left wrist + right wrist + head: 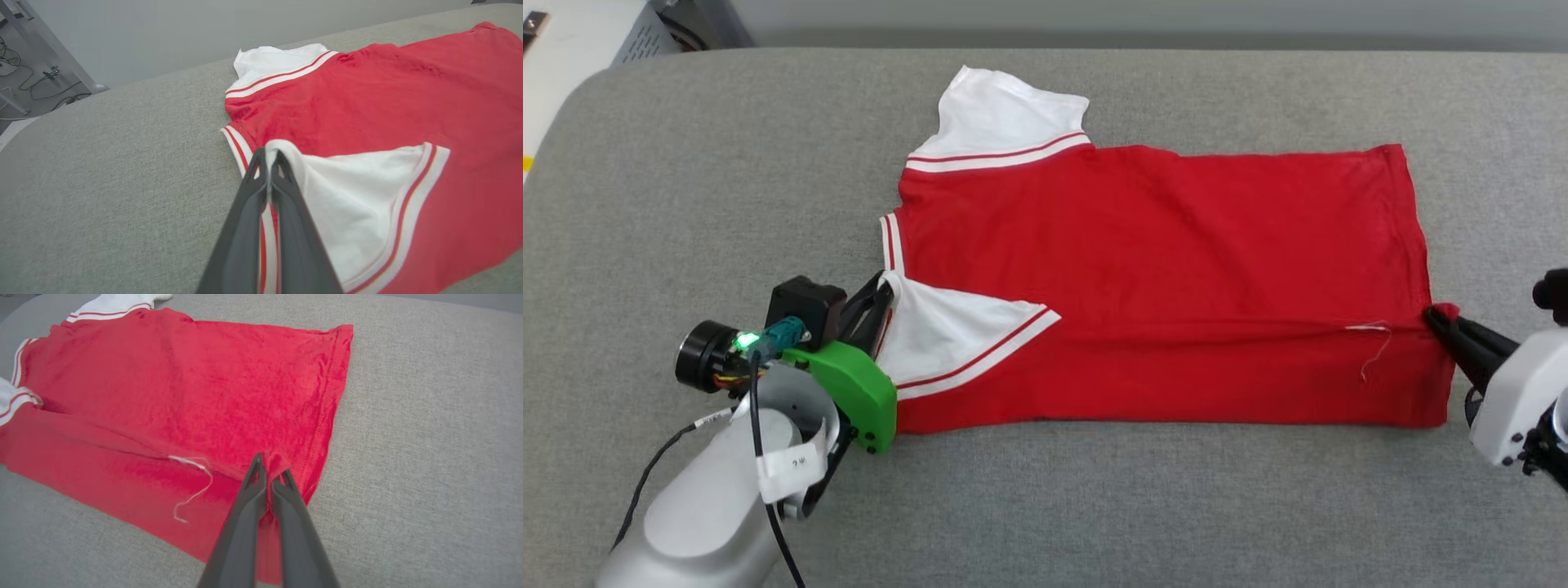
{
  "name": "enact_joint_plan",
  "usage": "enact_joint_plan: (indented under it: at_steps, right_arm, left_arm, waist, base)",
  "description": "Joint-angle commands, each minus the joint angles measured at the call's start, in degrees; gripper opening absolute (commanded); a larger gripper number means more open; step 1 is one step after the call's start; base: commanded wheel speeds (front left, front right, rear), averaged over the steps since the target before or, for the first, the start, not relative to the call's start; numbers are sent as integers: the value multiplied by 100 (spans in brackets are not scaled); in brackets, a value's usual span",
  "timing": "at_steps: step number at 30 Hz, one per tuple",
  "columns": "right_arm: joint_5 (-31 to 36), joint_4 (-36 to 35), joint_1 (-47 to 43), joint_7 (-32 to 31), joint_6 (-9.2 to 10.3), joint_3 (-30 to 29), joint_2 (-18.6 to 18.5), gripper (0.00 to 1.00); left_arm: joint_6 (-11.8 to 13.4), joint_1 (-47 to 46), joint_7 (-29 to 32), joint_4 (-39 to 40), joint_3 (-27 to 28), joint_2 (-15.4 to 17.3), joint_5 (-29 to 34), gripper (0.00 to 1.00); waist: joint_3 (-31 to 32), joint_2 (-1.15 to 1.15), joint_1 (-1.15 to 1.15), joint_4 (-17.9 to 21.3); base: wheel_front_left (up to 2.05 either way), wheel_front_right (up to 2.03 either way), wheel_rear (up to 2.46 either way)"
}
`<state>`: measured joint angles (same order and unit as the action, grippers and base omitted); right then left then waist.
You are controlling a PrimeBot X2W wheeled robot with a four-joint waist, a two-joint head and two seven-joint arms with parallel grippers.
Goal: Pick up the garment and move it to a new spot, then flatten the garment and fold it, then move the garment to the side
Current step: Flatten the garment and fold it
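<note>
Our left fingers (263, 175) pinch the garment's folded white sleeve (359, 204); our right fingers (261, 482) pinch its red hem corner (276, 459). In the head view the garment (1160, 269) is mid-frame over the grey bench (686, 163), its pinched edge held up. The left wrist view adds floor cables (36, 81) at upper left.

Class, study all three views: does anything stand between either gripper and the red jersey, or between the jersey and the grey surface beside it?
Nothing visible does. The left gripper is shut on the garment at its folded white sleeve, the right gripper on its hem, and the grey surface around it shows no obstacle.
</note>
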<state>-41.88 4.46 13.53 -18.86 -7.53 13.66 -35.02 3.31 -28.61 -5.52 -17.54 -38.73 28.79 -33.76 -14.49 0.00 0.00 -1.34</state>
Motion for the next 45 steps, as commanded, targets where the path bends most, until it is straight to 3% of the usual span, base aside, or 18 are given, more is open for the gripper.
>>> enact_joint_plan:
  at_steps: [1,15,16,17,18,25,29,39,45]
  right_arm:
    - [97,97,239,-49,4,63,27,0]
    - [107,1422,1068,180,4,901,186,0]
    - [84,1458,1077,265,4,929,181,0]
    - [64,1474,1080,330,4,943,177,31]
    - [35,1483,1074,423,4,937,171,99]
    - [6,1256,794,933,4,749,44,100]
    - [49,1065,543,1010,4,619,15,100]
    - [216,773,236,871,4,355,106,100]
    - [261,661,192,657,4,297,225,100]
  left_arm:
    - [-74,-194,-44,-227,-1,-46,39,0]
    - [-623,-700,-567,-2179,-241,-660,32,0]
    - [-641,-703,-609,-2267,-252,-697,31,12]
    - [-647,-713,-645,-2322,-244,-717,25,74]
    - [-629,-743,-712,-2360,-216,-723,36,100]
    - [-702,-1014,-827,-2148,29,-466,-42,100]
    - [-867,-1295,-309,-1862,27,-129,-152,100]
    - [-1074,-1664,3068,-947,-379,401,-1690,100]
    - [-1078,-1698,4301,-417,-980,611,-2275,100]
  waist:
    - [-389,0,0,49]
    - [-560,0,0,-92]
    - [-511,0,0,-105]
    - [-472,0,0,-116]
    - [-411,0,0,-135]
    - [-56,0,0,-265]
    - [120,0,0,-302]
    - [290,0,0,-292]
    - [244,0,0,-232]
  base:
    - [0,0,0]
    - [0,0,0]
    - [0,0,0]
    - [0,0,0]
    - [0,0,0]
    - [0,0,0]
    - [0,0,0]
    - [0,0,0]
    - [0,0,0]
